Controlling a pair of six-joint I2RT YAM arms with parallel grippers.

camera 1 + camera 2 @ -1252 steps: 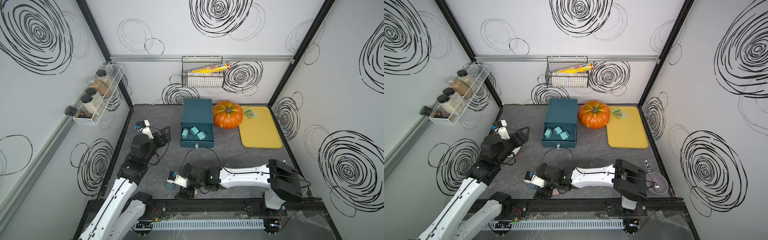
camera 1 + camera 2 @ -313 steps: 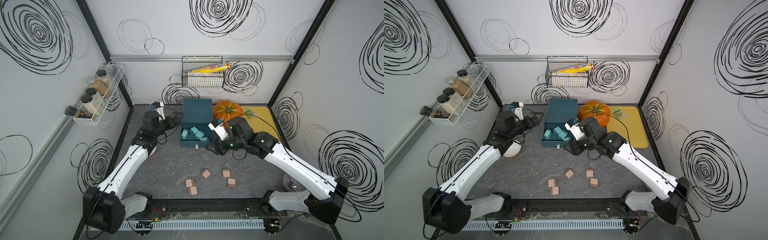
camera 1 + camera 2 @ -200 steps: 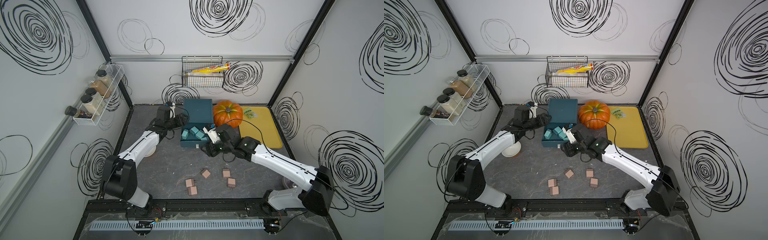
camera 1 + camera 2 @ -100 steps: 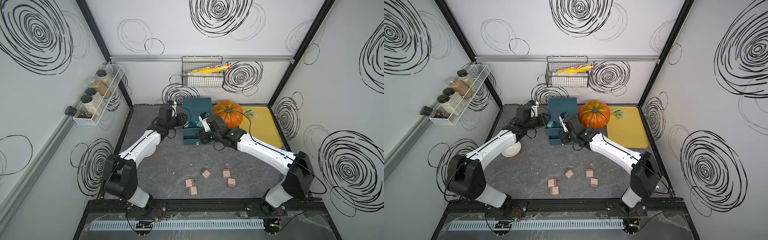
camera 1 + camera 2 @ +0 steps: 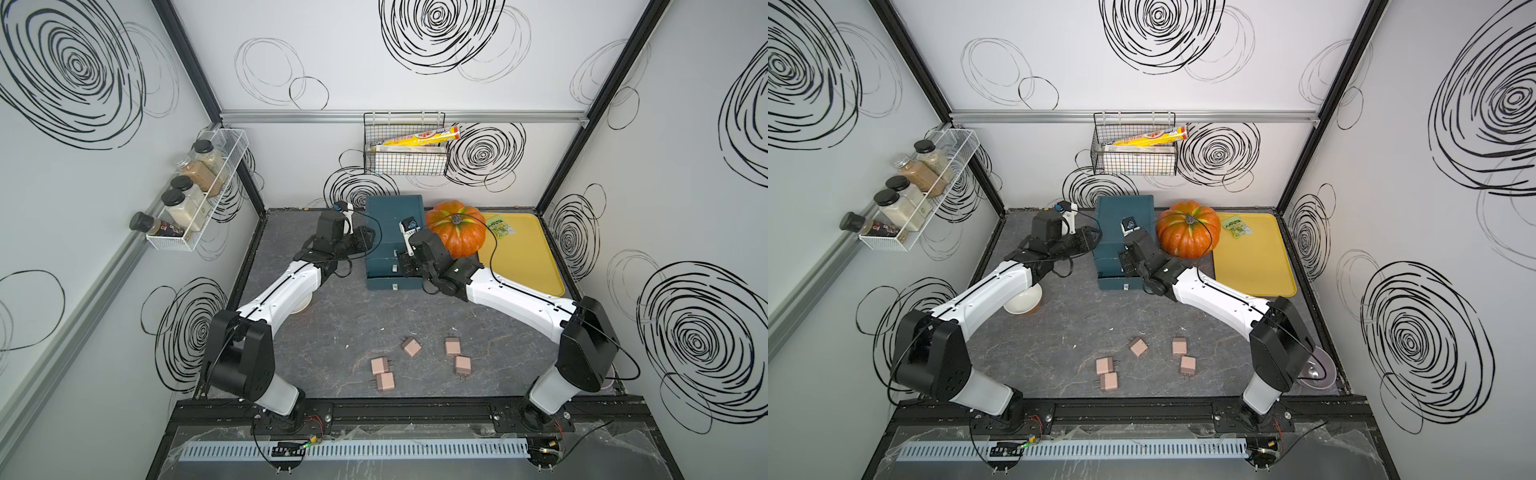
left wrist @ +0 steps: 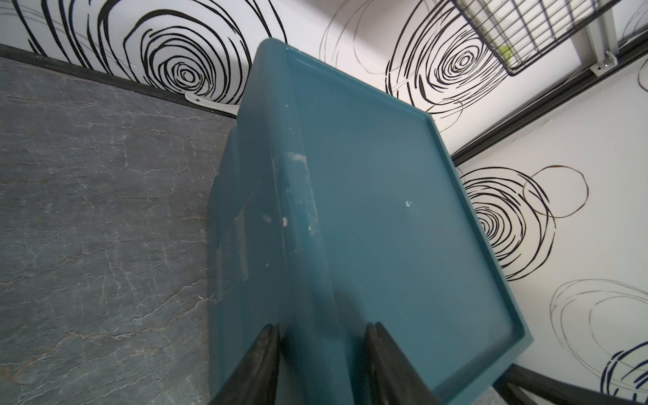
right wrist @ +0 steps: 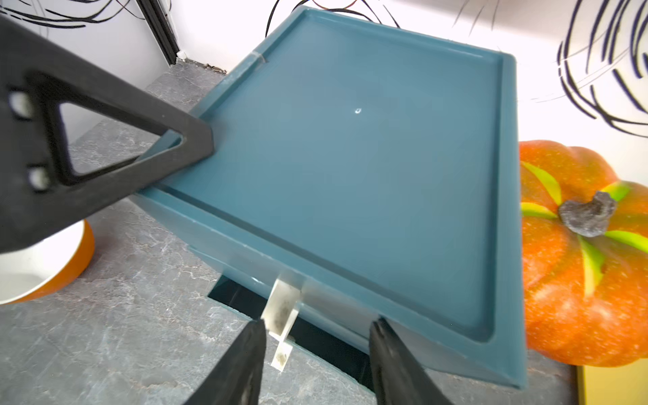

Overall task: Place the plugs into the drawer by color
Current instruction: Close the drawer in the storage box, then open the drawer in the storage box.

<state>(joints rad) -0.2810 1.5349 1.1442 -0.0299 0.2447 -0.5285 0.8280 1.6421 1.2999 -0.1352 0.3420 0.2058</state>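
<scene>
Top views put the drawer chest [image 5: 395, 216] at the back of the table [image 5: 332, 324], with both your arms on it. Your left gripper [image 6: 322, 329] comes in from its left side, jaws spread astride the upper left edge: one finger over the lid, one down the side wall. Your right gripper [image 7: 317, 324] sits at the front, jaws spread too. The top drawer's silver handle [image 7: 284, 305] stands between the fingers, close to one and not pinched. The drawer below stands out a little and shows only a dark gap; what lies inside is hidden.

Crowding you: the pumpkin [image 5: 455, 237] stands just beside the chest on its right, behind your right wrist, and that wrist covers part of the drawer fronts in both top views. A white bowl [image 5: 1021, 305] sits under your left forearm.

Five pink plugs [image 5: 451, 345] lie loose near the table's front edge, well apart from the chest.

Containers — the yellow tray [image 5: 523, 266] beside the pumpkin holds a green packet [image 5: 500, 227] at its far end. The wire basket [image 5: 405, 164] on the back wall holds a long yellow box [image 5: 419, 137]. The white rack [image 5: 170, 245] on the left wall holds spice jars [image 5: 183, 203].
</scene>
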